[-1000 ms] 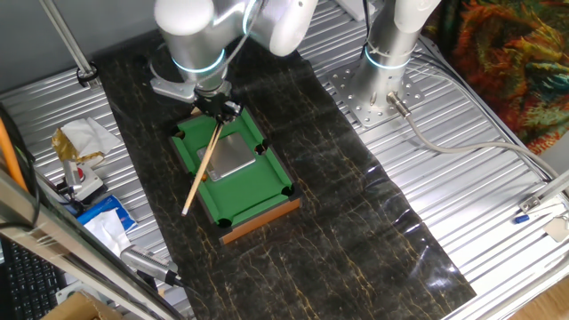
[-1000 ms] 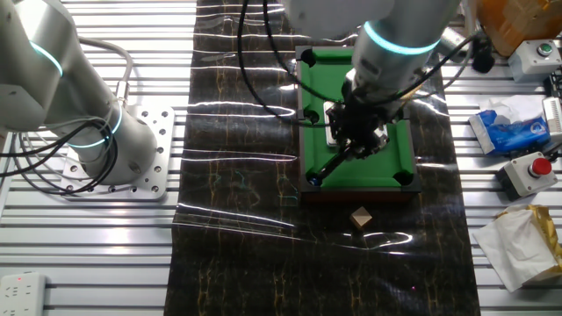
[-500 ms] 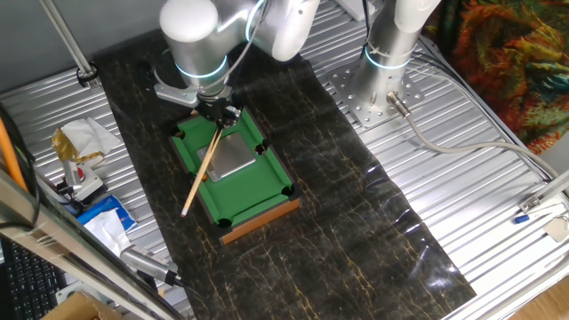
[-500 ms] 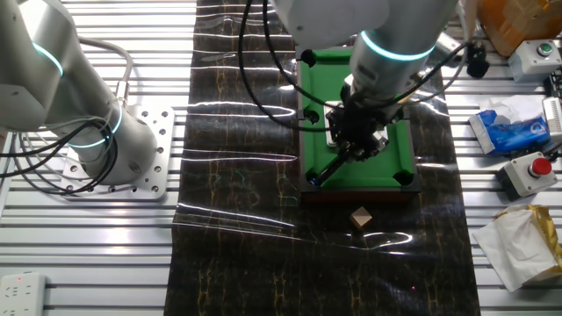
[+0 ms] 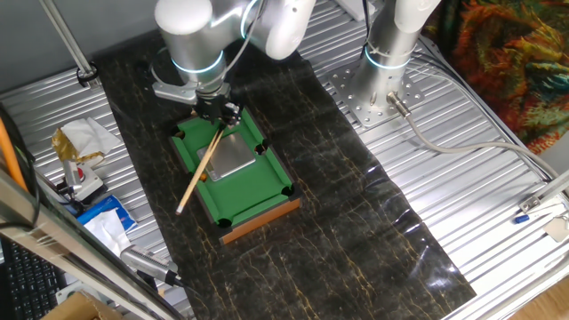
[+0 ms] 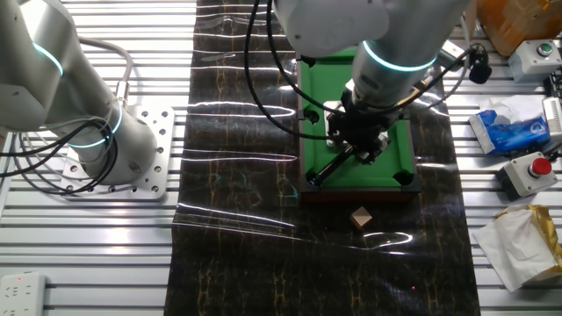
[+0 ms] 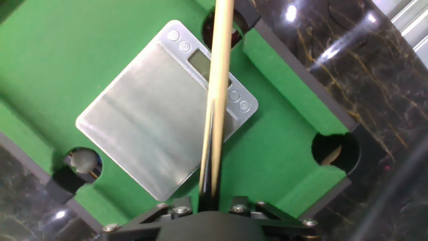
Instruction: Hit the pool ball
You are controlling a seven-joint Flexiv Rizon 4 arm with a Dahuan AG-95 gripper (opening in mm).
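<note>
The pool ball (image 5: 204, 177) seems to be the small orange speck on the felt beside the cue stick (image 5: 197, 171), near the long rail, though it is too tiny to be sure. No strike looks made yet. The gripper (image 5: 219, 113) is pinched on the cue's dark handle. A silver scale (image 7: 160, 110) fills the middle of the mini pool table (image 5: 274, 171), so free felt is narrow and the rails are close.
</note>
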